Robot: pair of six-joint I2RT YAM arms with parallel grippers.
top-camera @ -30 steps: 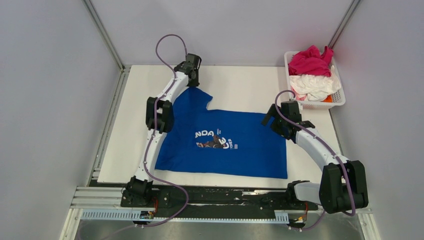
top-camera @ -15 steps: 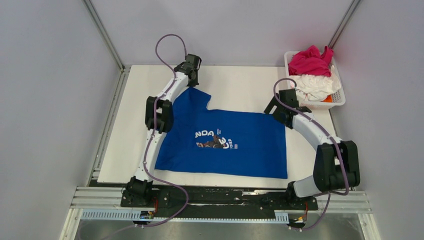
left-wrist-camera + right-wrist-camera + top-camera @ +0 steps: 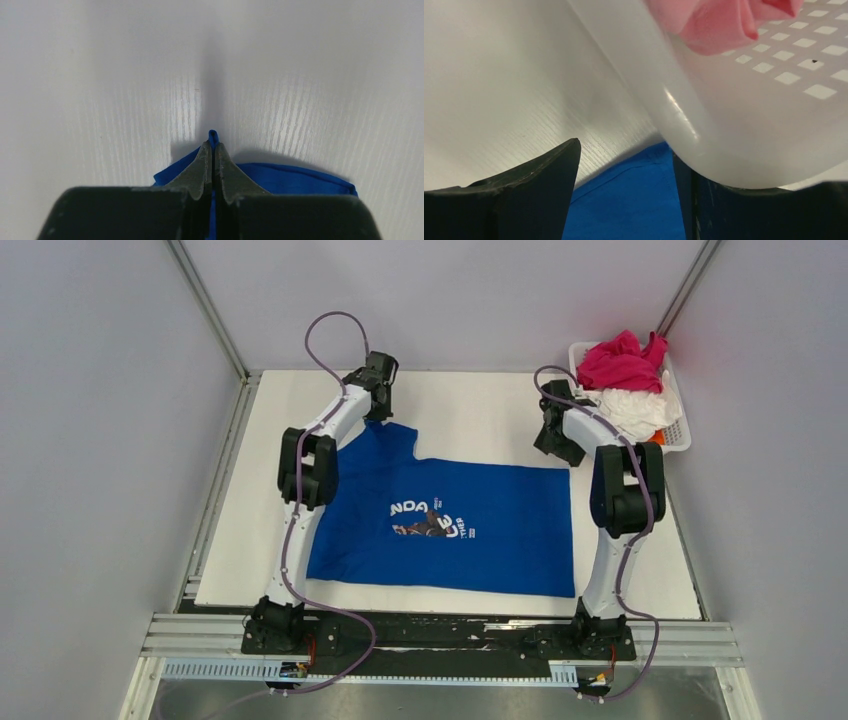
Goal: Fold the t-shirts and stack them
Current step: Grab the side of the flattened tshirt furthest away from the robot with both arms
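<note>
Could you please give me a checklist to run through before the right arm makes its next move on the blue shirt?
1. Hold: left gripper shut on the blue t-shirt corner: ok.
2. Approach: right gripper open over blue cloth, not yet closed: ok.
3. Clearance: not ok, the basket wall is right beside one finger; contact cannot tell.
4. Layout: shirt spread flat, print up: ok.
5. Queue: pink t-shirt and white t-shirt in the basket: ok.
</note>
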